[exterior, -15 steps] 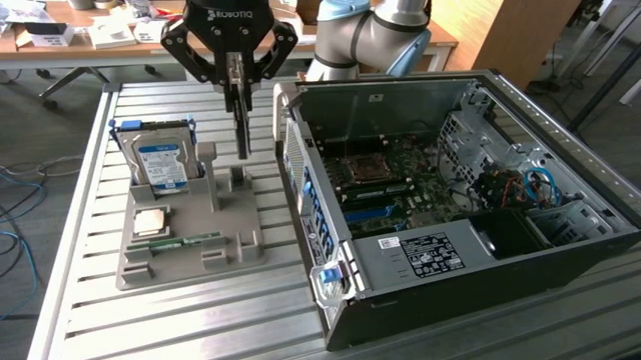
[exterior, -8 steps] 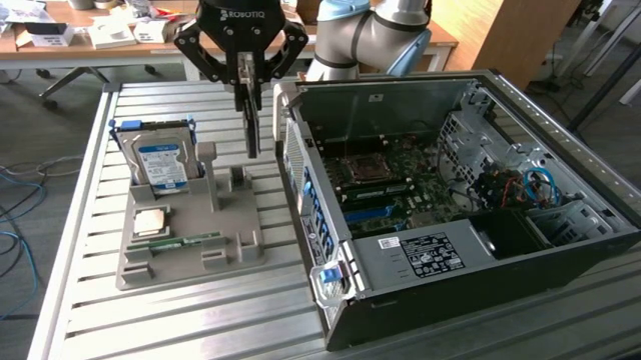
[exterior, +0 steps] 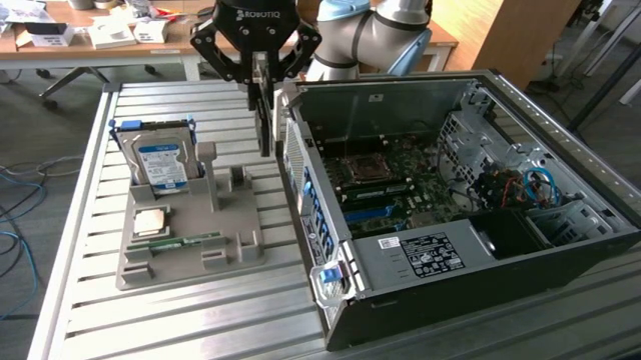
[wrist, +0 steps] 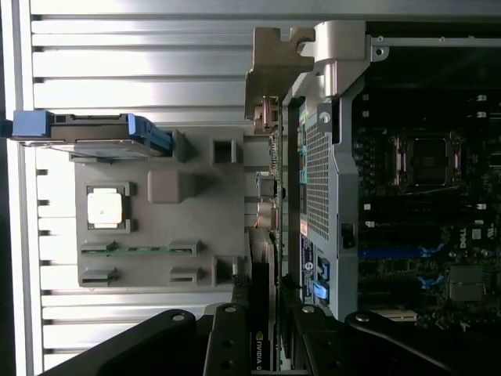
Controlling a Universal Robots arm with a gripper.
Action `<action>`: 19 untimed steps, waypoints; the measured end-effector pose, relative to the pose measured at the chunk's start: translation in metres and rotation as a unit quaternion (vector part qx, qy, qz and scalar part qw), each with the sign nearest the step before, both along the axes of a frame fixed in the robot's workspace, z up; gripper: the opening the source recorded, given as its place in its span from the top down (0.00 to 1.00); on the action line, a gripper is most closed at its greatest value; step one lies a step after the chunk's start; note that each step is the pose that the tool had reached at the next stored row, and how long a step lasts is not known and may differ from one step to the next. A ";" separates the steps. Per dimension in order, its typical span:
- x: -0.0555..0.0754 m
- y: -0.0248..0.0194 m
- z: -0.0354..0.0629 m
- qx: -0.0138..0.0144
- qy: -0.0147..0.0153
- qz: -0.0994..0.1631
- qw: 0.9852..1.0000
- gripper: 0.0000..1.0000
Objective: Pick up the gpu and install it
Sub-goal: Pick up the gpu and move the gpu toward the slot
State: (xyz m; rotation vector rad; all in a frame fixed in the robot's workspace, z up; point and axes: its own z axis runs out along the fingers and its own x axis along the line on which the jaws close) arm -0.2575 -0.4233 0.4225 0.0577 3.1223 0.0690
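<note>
The gpu (exterior: pixel 264 120) hangs edge-on as a thin dark card, with my gripper (exterior: pixel 260 73) shut on its upper edge. It is held in the air above the gap between the grey parts holder (exterior: pixel 215 251) and the open computer case (exterior: pixel 421 259), clear of both. In the wrist view the gpu (wrist: pixel 267 235) runs lengthwise away from my gripper (wrist: pixel 262 329), its metal bracket (wrist: pixel 274 66) at the far end, right beside the case's rear wall (wrist: pixel 317 180). The motherboard (exterior: pixel 386 184) lies exposed inside the case.
The holder carries a silver hard drive with a blue label (exterior: pixel 161 161) standing upright, a processor chip (exterior: pixel 150 220) and a green memory stick (exterior: pixel 186 241). All rest on a slatted metal table (exterior: pixel 180 315). A cluttered desk (exterior: pixel 90 34) stands behind.
</note>
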 end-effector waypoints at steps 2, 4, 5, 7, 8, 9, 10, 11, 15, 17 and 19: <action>0.004 0.0000 0.0000 0.000 0.000 0.000 1.000 0.74; 0.007 0.0000 0.0000 0.000 0.000 0.000 1.000 0.74; 0.009 0.0000 0.0000 0.000 0.000 0.000 1.000 0.74; 0.012 0.0000 0.0000 0.000 0.000 0.000 1.000 0.74; 0.014 0.0000 0.0000 0.000 0.000 0.000 1.000 0.74; 0.016 0.0000 0.0000 0.000 0.000 0.000 1.000 0.74; 0.018 0.0000 0.0000 0.000 0.000 0.000 1.000 0.74; 0.020 0.0000 0.0000 0.000 0.000 0.000 1.000 0.74; 0.029 0.0000 0.0000 0.000 0.000 0.000 1.000 0.74; 0.035 0.0000 0.0000 0.000 0.000 0.000 1.000 0.74; 0.039 0.0000 0.0000 0.000 0.000 0.000 1.000 0.74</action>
